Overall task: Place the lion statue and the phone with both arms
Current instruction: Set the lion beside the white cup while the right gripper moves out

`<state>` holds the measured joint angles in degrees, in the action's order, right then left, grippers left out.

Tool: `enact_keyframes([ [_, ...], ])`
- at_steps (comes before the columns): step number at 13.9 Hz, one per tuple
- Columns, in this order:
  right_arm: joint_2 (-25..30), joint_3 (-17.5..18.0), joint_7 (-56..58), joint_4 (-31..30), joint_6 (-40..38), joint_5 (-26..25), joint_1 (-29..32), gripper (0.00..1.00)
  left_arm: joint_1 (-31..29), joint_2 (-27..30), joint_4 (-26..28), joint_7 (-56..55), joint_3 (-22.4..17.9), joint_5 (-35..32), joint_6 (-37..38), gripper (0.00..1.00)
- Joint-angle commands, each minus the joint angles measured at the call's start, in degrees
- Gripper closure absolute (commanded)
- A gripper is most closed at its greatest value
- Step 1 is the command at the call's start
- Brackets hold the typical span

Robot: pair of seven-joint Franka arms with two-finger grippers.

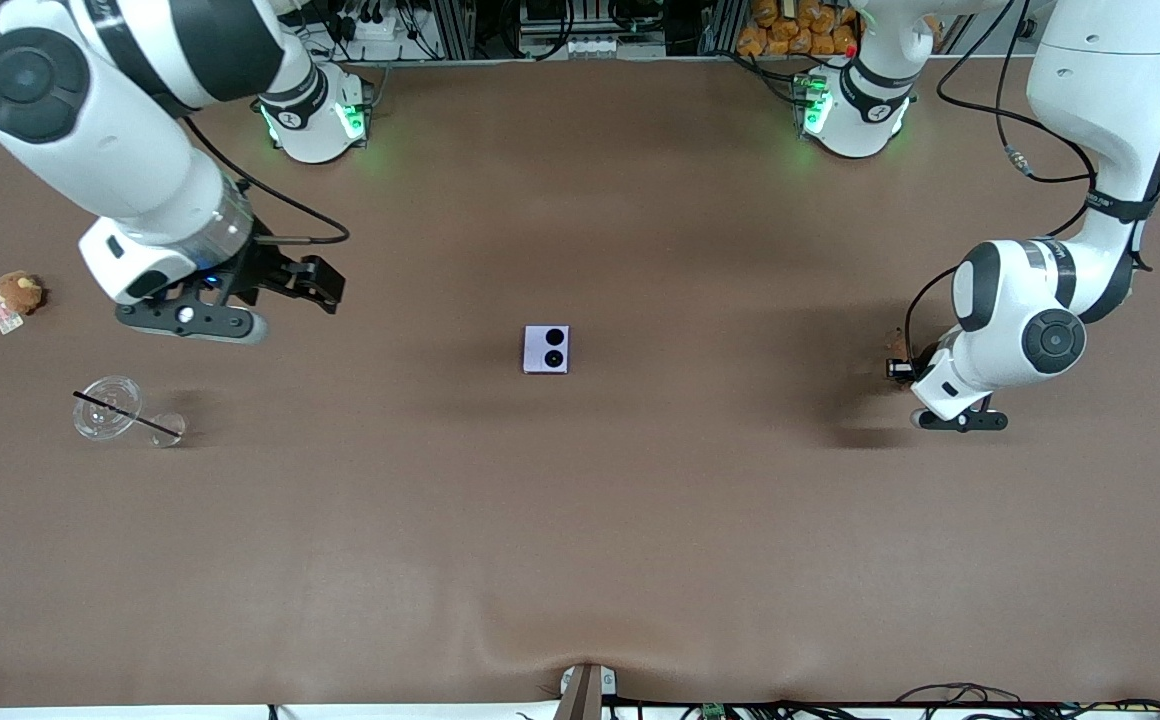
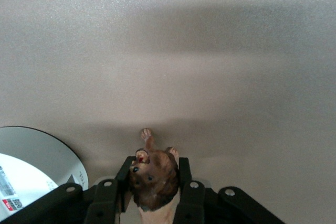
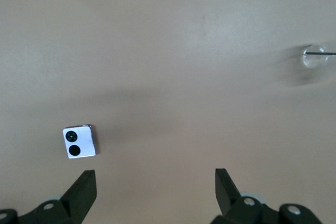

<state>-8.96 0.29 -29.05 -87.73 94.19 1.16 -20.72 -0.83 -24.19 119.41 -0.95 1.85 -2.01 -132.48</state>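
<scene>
Brown-orange lion statue sits clamped in the left pincer near the left arm's tabletop edge; lavender square phone lies mid-tabletop; the right pincer hangs wide, empty.

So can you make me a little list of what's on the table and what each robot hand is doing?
phone: flat on the middle of the table, camera circles up
lion statue: clamped in the left gripper, jaws shut on it, low at the left arm's end of the table
right gripper: jaws open, holding nothing, in the air toward the right arm's end
plush toy: at the table edge, right arm's end
clear cup: a dark straw in it, nearer the front camera than the plush toy
</scene>
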Motion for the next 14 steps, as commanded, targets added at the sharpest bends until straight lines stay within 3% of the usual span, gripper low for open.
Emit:
enact_keyframes([
  [1,-1.8,-0.5,-4.8,0.7,1.6,0.0,-3.0,0.0,-0.6,-0.2,0.9,1.0,0.3,-1.0,-0.9,0.34],
  [2,-2.7,-0.5,-5.9,0.7,2.3,-0.1,-3.9,0.0,-0.6,-0.2,0.8,1.0,0.3,-1.0,-0.9,0.0],
  [7,-4.9,-0.6,-10.4,0.8,4.9,-0.5,-6.7,0.0,-0.3,0.6,-1.9,0.8,0.3,-1.0,1.2,0.0],
  [14,-7.0,-0.6,-12.0,1.2,6.2,-0.5,-7.8,0.0,0.3,1.6,-17.3,0.5,0.8,-1.0,17.8,0.0],
])
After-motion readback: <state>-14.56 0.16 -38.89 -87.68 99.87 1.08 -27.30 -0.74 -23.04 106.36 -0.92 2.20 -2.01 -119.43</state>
